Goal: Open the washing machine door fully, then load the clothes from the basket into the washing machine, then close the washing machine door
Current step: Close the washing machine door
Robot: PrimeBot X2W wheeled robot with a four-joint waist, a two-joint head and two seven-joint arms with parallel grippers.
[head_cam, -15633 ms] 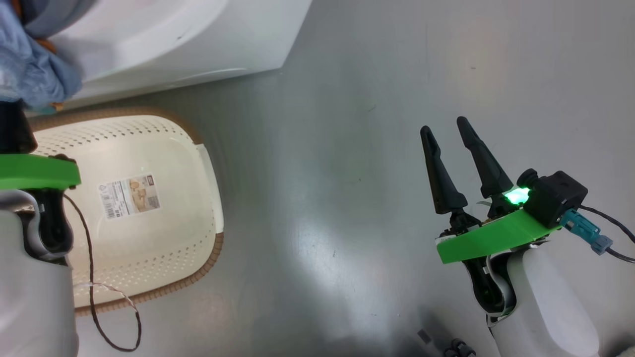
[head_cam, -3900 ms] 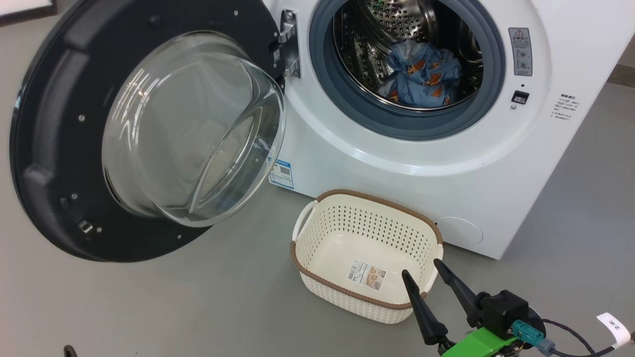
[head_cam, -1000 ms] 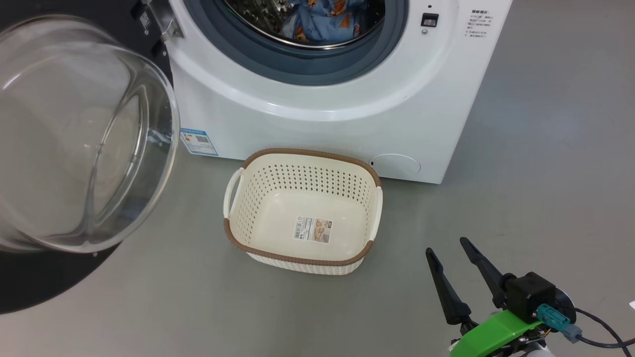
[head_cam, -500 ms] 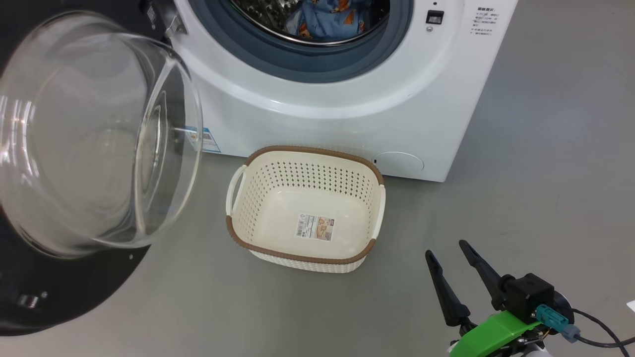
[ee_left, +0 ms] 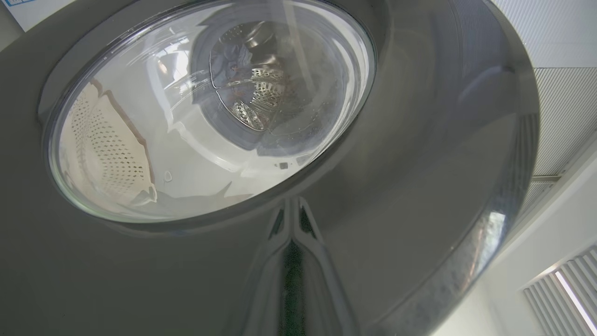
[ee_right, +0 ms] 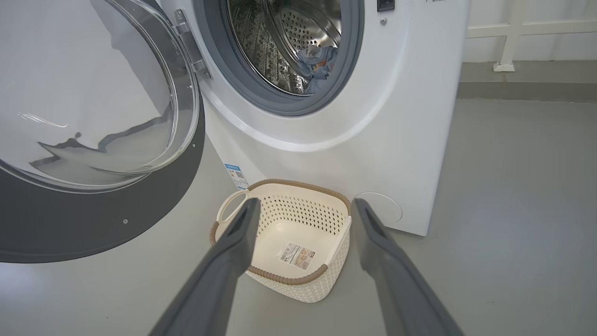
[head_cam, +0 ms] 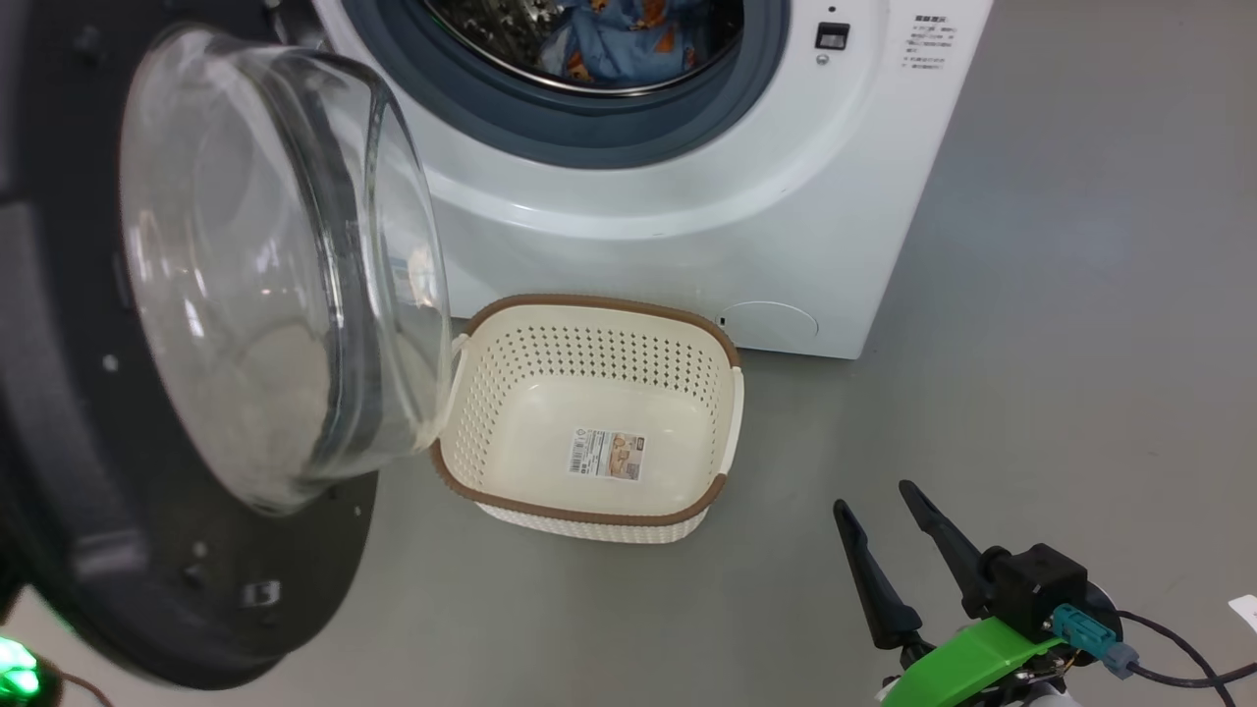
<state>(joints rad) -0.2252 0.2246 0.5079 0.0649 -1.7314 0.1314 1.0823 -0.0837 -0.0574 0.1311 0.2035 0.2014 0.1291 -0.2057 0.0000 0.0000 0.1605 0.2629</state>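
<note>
Illegibly small — label [head_cam: 605, 454] in basket [head_cam: 589, 358]

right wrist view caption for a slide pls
Open right gripper faces the empty basket before the washing machine, clothes inside, door open.

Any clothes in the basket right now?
No, the basket holds nothing but its label sticker; the clothes lie inside the washing machine.

Door [head_cam: 59, 442] half-open — clothes [head_cam: 614, 34] in washer [head_cam: 638, 236]
</note>
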